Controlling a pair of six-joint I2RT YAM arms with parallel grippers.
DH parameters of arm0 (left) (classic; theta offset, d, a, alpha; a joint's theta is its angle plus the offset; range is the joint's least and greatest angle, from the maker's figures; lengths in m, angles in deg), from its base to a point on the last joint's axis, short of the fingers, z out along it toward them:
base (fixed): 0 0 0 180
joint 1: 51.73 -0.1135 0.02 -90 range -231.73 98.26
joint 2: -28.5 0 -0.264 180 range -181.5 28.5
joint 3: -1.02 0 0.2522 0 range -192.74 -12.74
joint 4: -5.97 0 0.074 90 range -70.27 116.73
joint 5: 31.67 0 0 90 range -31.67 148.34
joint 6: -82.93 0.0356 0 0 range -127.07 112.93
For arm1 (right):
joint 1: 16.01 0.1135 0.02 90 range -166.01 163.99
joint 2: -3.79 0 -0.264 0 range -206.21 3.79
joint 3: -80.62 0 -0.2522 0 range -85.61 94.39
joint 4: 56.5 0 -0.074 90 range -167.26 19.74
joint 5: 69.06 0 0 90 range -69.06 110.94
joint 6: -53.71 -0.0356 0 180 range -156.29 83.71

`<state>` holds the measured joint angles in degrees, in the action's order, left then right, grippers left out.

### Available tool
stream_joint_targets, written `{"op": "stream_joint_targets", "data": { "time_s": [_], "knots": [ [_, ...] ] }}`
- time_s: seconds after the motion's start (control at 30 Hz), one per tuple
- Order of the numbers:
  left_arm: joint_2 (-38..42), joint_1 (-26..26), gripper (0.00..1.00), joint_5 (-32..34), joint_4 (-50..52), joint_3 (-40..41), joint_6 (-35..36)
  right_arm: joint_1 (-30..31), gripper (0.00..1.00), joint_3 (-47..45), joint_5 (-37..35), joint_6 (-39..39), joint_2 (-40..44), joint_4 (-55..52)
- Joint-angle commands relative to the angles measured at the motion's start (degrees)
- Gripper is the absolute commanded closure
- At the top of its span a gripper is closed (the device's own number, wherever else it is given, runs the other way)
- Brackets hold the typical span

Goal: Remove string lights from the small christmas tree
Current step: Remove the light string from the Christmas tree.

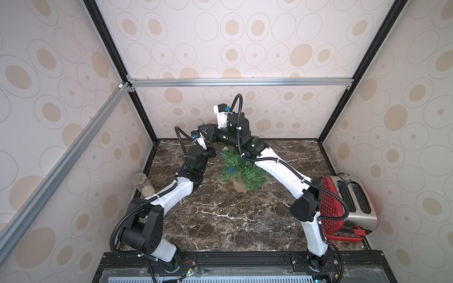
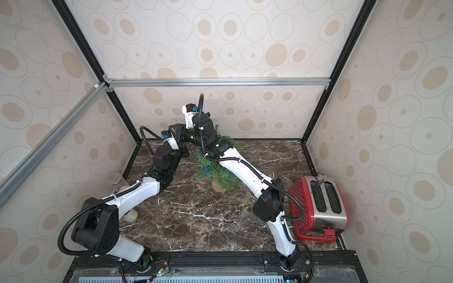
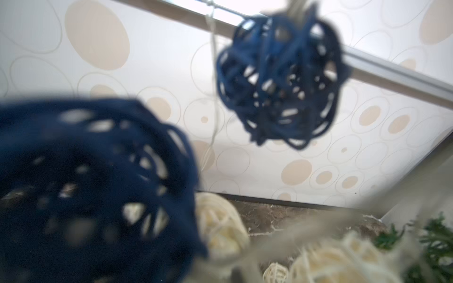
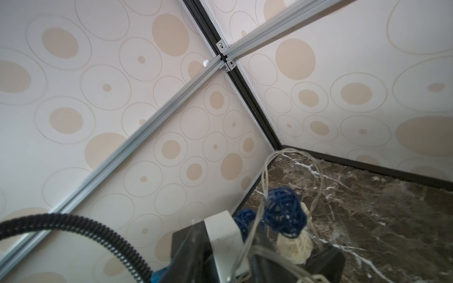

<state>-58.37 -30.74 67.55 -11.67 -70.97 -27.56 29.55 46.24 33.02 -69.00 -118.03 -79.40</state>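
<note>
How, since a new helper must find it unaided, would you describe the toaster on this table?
Find the dark marble table and follow it to its right edge. There stands the toaster. Its red, hole-dotted side and two long slots in the brushed steel top set it apart.

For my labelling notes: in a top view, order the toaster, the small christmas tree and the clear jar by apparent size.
1. toaster and small christmas tree: look alike in size; the right arm covers part of the tree, so unranked.
2. clear jar: clearly smallest.
</note>
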Motion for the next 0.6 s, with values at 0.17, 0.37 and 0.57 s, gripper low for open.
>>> {"op": "stream_joint_targets", "data": {
  "time_s": [0.17,0.37,0.57],
  "knots": [
    [-1.1,-3.3,1.0,-0.1,8.1,-12.7,-4.4,-1.7,0.4,-3.2,3.1,3.9,5.7,-2.2],
    [-4.7,-4.8,1.0,1.8,16.7,-22.1,-3.3,-3.2,0.34,-12.4,3.8,6.0,12.8,1.3],
    [-7.5,-5.9,1.0,3.8,19.7,-28.2,-2.7,-4.2,0.33,-19.1,4.1,6.4,18.3,3.7]
  ]
}}
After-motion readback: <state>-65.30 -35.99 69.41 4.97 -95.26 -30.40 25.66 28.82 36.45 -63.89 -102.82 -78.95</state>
